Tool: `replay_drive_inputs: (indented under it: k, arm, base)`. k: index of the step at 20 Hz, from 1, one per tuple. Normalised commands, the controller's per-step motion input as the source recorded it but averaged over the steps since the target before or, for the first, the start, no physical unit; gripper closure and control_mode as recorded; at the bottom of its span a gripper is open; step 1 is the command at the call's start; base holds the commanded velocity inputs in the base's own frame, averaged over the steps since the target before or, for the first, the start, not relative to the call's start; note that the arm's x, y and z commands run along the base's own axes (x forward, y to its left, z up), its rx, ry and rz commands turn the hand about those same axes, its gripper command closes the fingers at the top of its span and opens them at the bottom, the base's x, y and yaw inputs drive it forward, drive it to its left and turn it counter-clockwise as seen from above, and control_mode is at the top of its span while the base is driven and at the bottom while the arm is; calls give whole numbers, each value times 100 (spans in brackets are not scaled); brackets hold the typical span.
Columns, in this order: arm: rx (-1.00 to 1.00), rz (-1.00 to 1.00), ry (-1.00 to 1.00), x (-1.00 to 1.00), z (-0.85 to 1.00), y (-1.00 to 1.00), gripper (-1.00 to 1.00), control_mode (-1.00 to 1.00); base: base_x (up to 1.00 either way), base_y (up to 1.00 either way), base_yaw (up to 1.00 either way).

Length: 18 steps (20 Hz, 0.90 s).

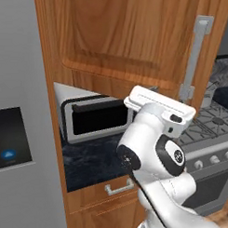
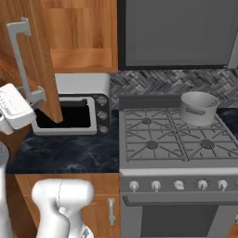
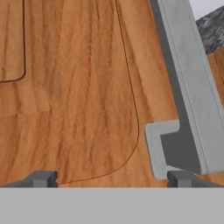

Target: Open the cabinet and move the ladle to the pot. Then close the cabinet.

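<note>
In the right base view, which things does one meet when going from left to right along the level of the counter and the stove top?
Cabinet door handle → toaster oven → stove → pot.

I find myself in a domestic kitchen. A gas stove (image 2: 174, 139) with 4 grated burners and a row of front knobs (image 2: 179, 185) stands beside a dark marbled counter (image 2: 65, 155). A silver toaster oven (image 2: 74, 109) sits on that counter beneath a warm-brown wooden wall cabinet (image 1: 123, 37) with a steel bar handle (image 1: 194, 58). A grey pot (image 2: 199, 108) rests on the rear right burner. A herringbone tile backsplash (image 2: 153, 83) lines the wall. A grey refrigerator with a dispenser panel (image 1: 15, 131) flanks the cabinetry, with drawers (image 1: 115, 188) below the counter.
</note>
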Motion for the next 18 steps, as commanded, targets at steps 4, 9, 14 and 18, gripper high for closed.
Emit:
replay_drive_inputs:
  k: [4, 9, 14, 18]
  arm:
    - [11, 29, 4, 95, 8, -72, -100, -100]
    - [13, 31, 8, 96, 13, -59, -100, -100]
    - [14, 24, 12, 89, 27, -26, -100, -100]
    - [15, 13, 16, 96, 37, -1, -100, -100]
  base:
    - [0, 0, 0]
    - [0, 0, 0]
    - [0, 0, 0]
    - [0, 0, 0]
